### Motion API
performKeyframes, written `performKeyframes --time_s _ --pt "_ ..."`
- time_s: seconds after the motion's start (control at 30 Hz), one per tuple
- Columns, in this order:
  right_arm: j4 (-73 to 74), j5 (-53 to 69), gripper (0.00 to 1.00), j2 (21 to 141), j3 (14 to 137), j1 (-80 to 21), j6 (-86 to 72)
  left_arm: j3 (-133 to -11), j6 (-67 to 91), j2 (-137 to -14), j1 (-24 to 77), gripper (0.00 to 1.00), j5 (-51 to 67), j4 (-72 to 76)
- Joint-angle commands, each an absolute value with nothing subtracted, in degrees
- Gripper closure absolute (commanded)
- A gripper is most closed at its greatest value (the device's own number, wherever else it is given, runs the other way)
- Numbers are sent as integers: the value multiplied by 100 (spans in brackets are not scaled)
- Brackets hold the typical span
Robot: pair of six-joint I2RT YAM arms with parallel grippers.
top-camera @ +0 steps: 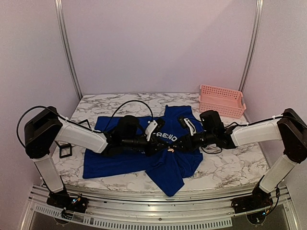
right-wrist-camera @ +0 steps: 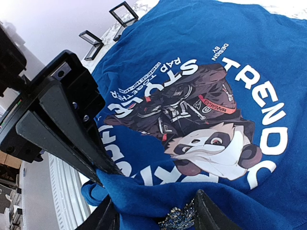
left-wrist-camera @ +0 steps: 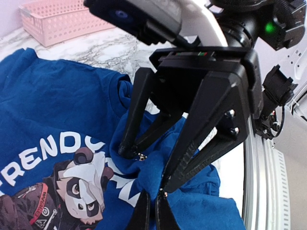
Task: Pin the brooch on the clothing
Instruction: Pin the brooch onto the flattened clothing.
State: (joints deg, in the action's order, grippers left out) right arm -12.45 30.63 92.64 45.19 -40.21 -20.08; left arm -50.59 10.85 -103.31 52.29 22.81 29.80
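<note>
Plainly, the clothing [right-wrist-camera: 268, 38] print reads TREND, STYLE, DESIGN BY.

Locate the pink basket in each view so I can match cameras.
Top external: pink basket at the far right corner of the table.
Left wrist: top-left corner, beyond the blue T-shirt.
Right wrist: not in it.
Shared landmark: the shirt's white chest lettering, in all three.

Pink slotted basket [top-camera: 221, 100] at 1 o'clock on the marble table [top-camera: 235, 165], upright, by the back edge. Two small black open frames [right-wrist-camera: 123, 13] at 9 o'clock, side by side, apart.
</note>
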Motion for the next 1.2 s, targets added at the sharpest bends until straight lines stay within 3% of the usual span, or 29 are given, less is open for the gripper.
performKeyframes --time_s 0.0,0.27,0.47,0.63,1.0,1.17 --pt "-1646 3513 46 9190 4225 -3900 -2419 -4926 623 -9926 5399 100 1899 3329" --pt "-1952 3229 37 8464 3852 -3884 -2635 -4746 103 -9597 5639 100 554 3057" --pt "-2696 3054 25 8626 3711 -3910 -3371 -4655 495 -9476 5698 100 576 3087" --pt "-2683 2574 28 8733 3805 -4146 -3395 -4637 1465 -9475 5689 100 1318 3182" --pt "-2569 2730 34 9019 3971 -4344 -3220 -4834 1847 -9719 5718 100 1230 3252" --pt "-2815 2986 33 9070 3981 -4345 -3255 -4833 1837 -9779 5759 100 1146 3208"
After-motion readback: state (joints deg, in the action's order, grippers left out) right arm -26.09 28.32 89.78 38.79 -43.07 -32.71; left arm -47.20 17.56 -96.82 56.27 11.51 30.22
